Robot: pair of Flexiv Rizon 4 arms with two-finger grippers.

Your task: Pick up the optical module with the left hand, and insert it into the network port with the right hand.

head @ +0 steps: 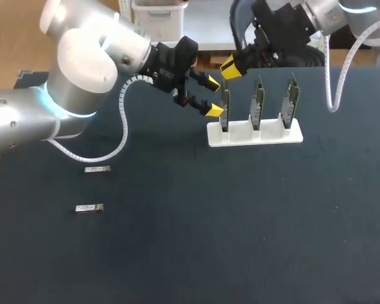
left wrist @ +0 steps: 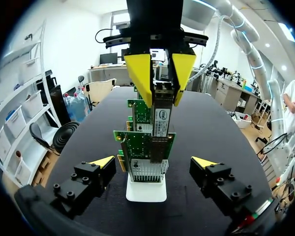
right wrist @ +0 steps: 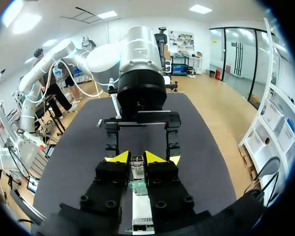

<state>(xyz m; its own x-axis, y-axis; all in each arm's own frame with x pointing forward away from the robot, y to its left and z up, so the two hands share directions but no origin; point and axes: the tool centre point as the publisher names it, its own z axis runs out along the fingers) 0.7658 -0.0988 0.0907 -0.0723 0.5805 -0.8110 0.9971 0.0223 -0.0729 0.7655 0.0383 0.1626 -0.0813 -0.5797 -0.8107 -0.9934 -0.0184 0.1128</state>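
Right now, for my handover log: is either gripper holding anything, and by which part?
The right gripper pinches the optical module by its upper end, above the network card; the open left gripper holds nothing.

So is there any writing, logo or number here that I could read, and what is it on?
On the optical module in the right gripper: a white label with an Intel logo and fine print, the print too small to read.
On the circuit boards in the white stand: no markings that can be read.
On the two spare modules lying on the table: too small to tell.
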